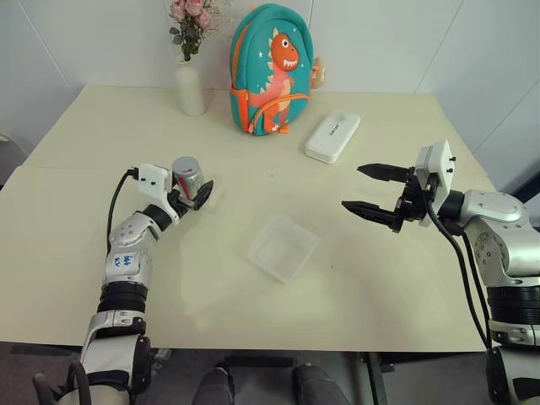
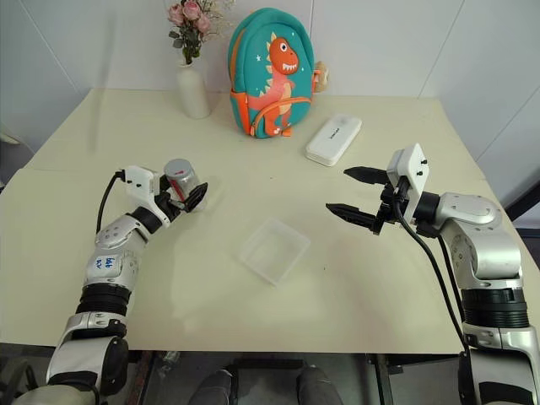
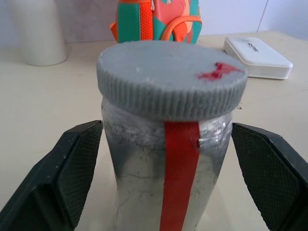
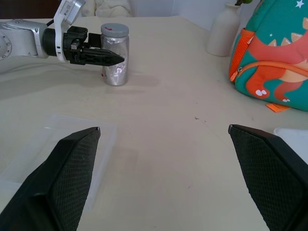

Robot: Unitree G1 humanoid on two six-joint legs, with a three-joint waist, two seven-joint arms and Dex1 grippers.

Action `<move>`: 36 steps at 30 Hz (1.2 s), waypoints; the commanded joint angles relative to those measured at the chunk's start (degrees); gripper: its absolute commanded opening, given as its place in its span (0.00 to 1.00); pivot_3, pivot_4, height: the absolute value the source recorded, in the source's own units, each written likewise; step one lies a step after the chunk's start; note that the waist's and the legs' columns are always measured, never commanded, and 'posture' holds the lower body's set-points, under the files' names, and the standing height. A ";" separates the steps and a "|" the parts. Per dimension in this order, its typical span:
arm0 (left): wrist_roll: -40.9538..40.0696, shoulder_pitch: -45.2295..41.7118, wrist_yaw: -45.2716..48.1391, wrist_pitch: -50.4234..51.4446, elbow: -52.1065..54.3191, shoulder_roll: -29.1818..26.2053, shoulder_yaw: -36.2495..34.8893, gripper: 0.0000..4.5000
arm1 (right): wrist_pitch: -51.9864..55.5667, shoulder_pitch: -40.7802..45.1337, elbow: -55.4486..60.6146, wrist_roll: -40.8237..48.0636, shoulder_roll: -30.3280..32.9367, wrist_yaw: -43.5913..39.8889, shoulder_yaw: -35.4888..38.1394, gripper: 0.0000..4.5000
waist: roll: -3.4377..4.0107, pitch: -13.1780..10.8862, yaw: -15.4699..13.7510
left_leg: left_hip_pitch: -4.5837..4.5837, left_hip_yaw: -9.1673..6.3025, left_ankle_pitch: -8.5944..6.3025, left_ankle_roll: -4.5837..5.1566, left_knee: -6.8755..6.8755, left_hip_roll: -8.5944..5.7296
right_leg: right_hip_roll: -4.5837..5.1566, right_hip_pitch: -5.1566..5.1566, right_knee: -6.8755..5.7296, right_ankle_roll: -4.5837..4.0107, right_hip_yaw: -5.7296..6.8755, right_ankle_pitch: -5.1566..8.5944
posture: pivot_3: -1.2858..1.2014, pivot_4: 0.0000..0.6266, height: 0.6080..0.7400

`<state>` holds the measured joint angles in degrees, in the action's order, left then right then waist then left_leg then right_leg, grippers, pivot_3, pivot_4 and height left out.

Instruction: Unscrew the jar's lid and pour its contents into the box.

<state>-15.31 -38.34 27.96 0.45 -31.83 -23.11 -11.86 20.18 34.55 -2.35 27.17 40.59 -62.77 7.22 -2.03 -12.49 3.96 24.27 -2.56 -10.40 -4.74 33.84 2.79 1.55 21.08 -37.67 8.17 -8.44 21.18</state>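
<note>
On the cream bench (image 1: 354, 278), the capped jar (image 1: 187, 179) stands at ten o'clock from the box (image 1: 283, 248), between the left hand's (image 1: 196, 195) spread fingers. Probably light, slick; grip mid-body. Right hand (image 1: 377, 192) gapes empty.

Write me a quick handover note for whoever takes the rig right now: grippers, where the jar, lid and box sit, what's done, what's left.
Left gripper: open, fingers either side of the jar, not closed on it.
Right gripper: open, holding nothing, raised over the table on the right side.
Jar: upright on the table, left of centre; lid on it.
Box: mid-table between the arms; I see nothing in it.
Done: left arm lined up on the jar.
Left: grip the jar, unscrew the lid with the right gripper, pour the contents into the box.
</note>
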 commanded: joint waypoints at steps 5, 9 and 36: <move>-0.01 -0.63 0.08 -3.20 3.19 0.77 -0.24 0.80 | -0.61 0.37 1.70 0.65 0.06 0.80 1.00 1.00 | 0.00 0.00 -0.65 | 0.00 0.00 0.00 0.00 0.00 0.00 | 0.00 0.00 -0.01 0.00 0.00 0.00 | 0.52 0.24 1.00; -0.49 -0.84 0.29 -2.64 3.04 0.74 -0.40 0.51 | -0.51 0.33 1.71 0.75 0.01 0.75 0.81 1.00 | 0.00 0.00 -0.81 | 0.00 0.00 0.00 0.00 0.00 0.00 | 0.00 0.00 0.00 0.00 0.00 0.00 | 0.52 0.24 1.00; -6.80 -7.57 27.75 13.51 12.62 -4.74 6.96 0.46 | 23.45 7.48 21.54 4.90 -17.99 29.15 -5.32 1.00 | 0.01 0.00 -0.66 | 0.21 -0.01 0.02 -0.02 -0.08 0.02 | -0.02 0.31 -0.09 -0.02 0.00 0.01 | 0.52 0.24 1.00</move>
<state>-20.95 -43.63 53.79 14.35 -19.30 -27.74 -5.01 42.23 40.72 15.88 30.58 23.38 -35.71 2.18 -2.03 -12.49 3.30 24.54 -2.58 -10.36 -4.78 33.75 2.81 1.52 21.46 -37.77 8.15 -8.44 21.18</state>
